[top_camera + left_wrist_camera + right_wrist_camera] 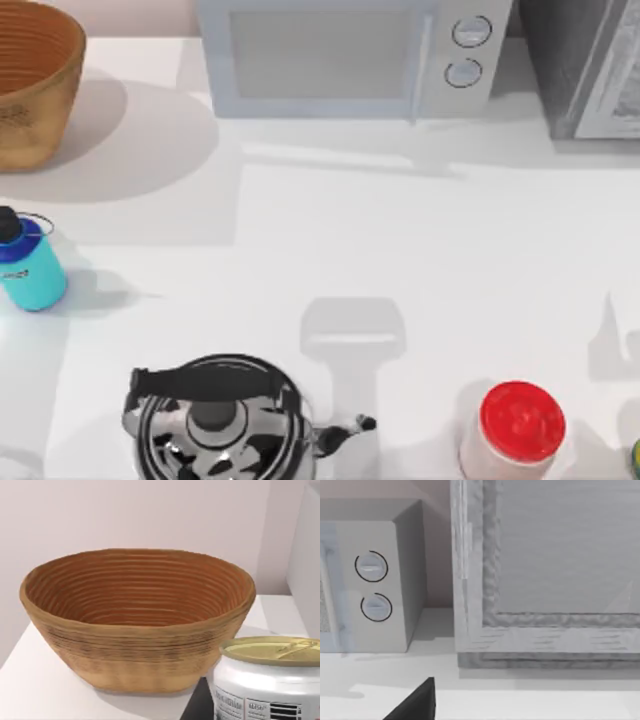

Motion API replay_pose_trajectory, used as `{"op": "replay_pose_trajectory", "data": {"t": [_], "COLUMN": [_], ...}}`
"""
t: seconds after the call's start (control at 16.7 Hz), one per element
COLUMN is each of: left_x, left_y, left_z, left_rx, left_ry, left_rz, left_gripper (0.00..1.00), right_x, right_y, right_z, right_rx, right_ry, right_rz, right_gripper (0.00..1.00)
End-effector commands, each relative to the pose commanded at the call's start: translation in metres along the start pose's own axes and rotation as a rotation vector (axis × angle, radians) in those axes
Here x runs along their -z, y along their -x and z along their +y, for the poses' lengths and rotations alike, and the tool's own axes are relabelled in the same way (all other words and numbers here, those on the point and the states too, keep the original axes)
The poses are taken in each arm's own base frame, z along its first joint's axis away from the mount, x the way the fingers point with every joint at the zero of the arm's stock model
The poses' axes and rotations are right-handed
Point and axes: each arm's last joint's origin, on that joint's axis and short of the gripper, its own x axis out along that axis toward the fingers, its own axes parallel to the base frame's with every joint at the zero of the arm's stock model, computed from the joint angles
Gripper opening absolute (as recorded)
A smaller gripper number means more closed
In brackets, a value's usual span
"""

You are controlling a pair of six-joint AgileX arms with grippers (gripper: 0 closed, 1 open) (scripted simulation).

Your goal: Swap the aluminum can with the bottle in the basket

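Observation:
The aluminum can, white-sided with a dull gold top, hangs close to the camera in the left wrist view. My left gripper is shut on it, and one dark finger shows beside it. Just beyond stands the orange-brown wicker basket, with nothing inside it. In the top view the basket sits at the far left corner of the table. The teal bottle with its dark blue cap stands upright on the table in front of the basket, at the left edge. A dark part of my right gripper faces the grey appliances at the back right.
A microwave stands along the back edge, with a grey cabinet-like appliance to its right. A chrome kettle sits at the front, a red-lidded jar to its right. A small yellow-green object is at the right edge.

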Motion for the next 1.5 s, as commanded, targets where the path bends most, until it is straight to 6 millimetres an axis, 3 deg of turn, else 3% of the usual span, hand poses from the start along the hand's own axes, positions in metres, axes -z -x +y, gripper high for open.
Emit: {"op": "replay_pose_trajectory", "data": {"t": [0.3, 0.54, 1.02, 1.5], "left_x": [0.081, 0.106, 0.105, 0.059], "left_y": [0.014, 0.011, 0.010, -0.007], "left_z": [-0.005, -0.007, -0.007, -0.017], "left_rx": [0.040, 0.059, 0.060, 0.211], "left_ry": [0.008, 0.007, 0.005, -0.012], "left_rz": [-0.145, -0.186, -0.181, -0.181], "left_gripper": [0.00, 0.00, 0.00, 0.00], "right_x": [0.000, 0.000, 0.000, 0.000], "right_y": [0.000, 0.000, 0.000, 0.000], "right_z": [0.000, 0.000, 0.000, 0.000], "right_rx": [0.000, 0.000, 0.000, 0.000], "right_ry": [0.000, 0.000, 0.000, 0.000], "right_rz": [0.000, 0.000, 0.000, 0.000], "right_gripper": [1.00, 1.00, 1.00, 1.00]}}
